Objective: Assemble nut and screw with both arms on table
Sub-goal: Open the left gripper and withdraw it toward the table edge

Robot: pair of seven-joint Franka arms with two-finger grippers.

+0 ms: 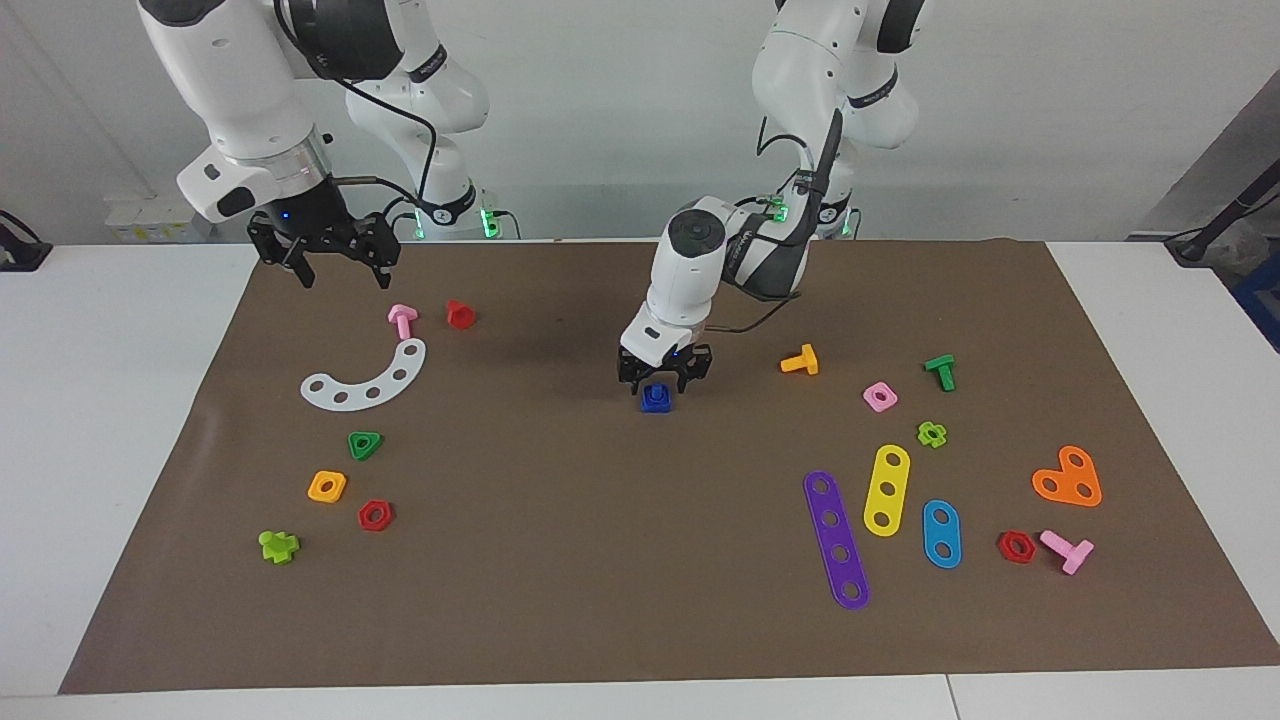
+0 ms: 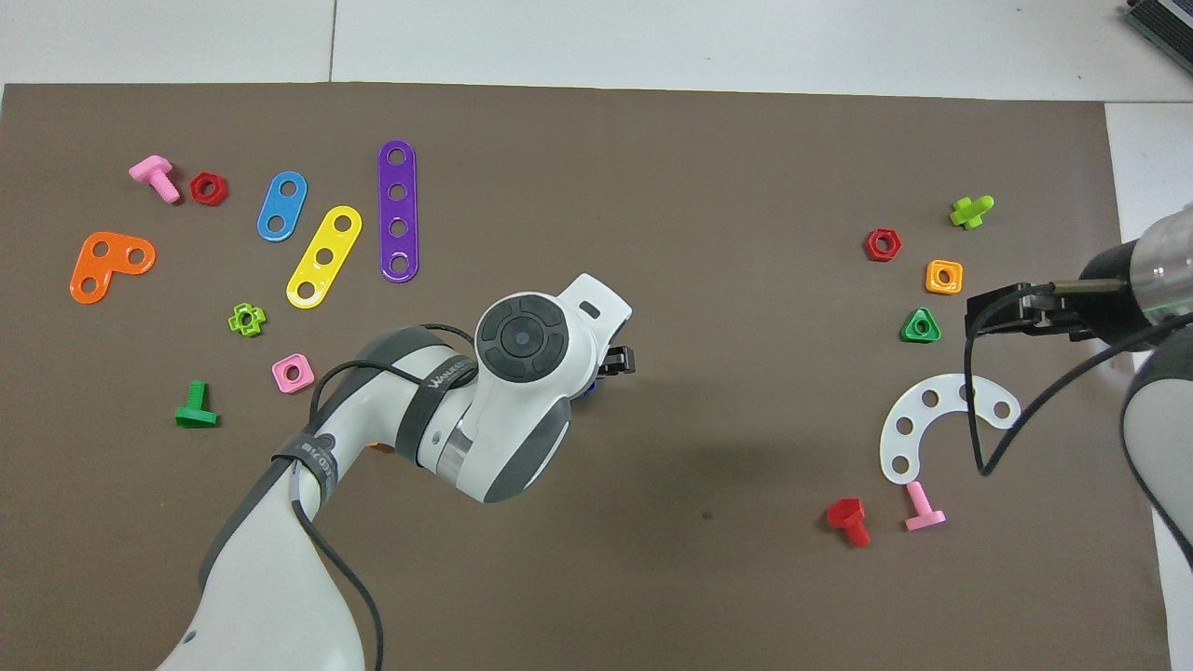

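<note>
Nut [image 1: 656, 399] and screw sit together as one blue piece on the mat [image 1: 560, 560] mid-table, directly below the left gripper [image 1: 665, 375], whose parted fingers straddle it without gripping. The overhead view shows only a blue sliver of it. The right gripper [image 1: 322, 262] waits, spread and empty, well apart over the mat's corner near the pink bolt [image 1: 402, 319].

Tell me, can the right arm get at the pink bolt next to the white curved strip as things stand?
Probably yes. The right tool hangs open above the mat close to the pink bolt, and nothing lies over it. The white curved strip touches its tip, and the red bolt sits beside it but apart.
</note>
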